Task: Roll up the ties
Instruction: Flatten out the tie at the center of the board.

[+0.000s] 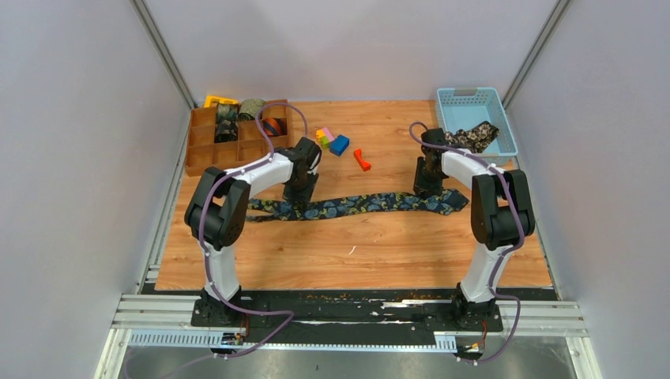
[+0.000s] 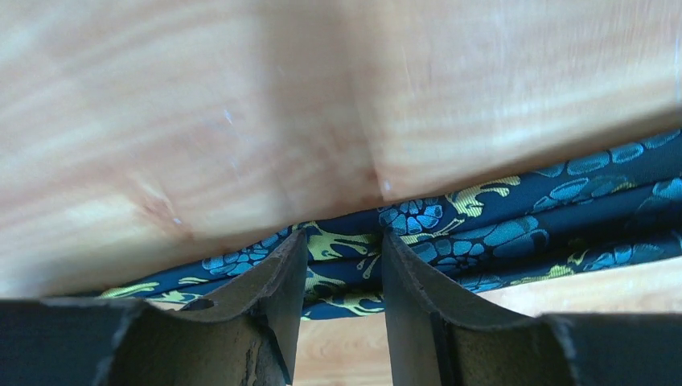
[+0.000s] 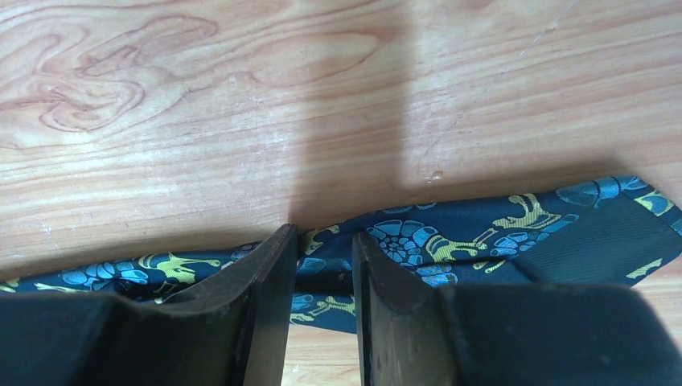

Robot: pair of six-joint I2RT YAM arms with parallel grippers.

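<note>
A navy tie (image 1: 355,205) with gold-teal paisley lies stretched left to right across the wooden table. My left gripper (image 1: 299,207) stands tip-down on its left part. In the left wrist view the gripper (image 2: 344,241) is partly closed on the folded tie (image 2: 515,233). My right gripper (image 1: 427,193) presses down near the tie's wide right end. The right wrist view shows that gripper (image 3: 322,237) partly closed with a narrower gap, and bunched tie fabric (image 3: 450,233) between its fingers. A black-tan floral tie (image 1: 474,136) lies in the blue basket. Rolled ties (image 1: 272,125) sit in the wooden organiser.
The wooden compartment organiser (image 1: 207,150) stands at the back left, the blue basket (image 1: 462,101) at the back right. Coloured plastic blocks (image 1: 332,140) and a small red piece (image 1: 363,159) lie between them, just behind the tie. Grey walls close in both sides.
</note>
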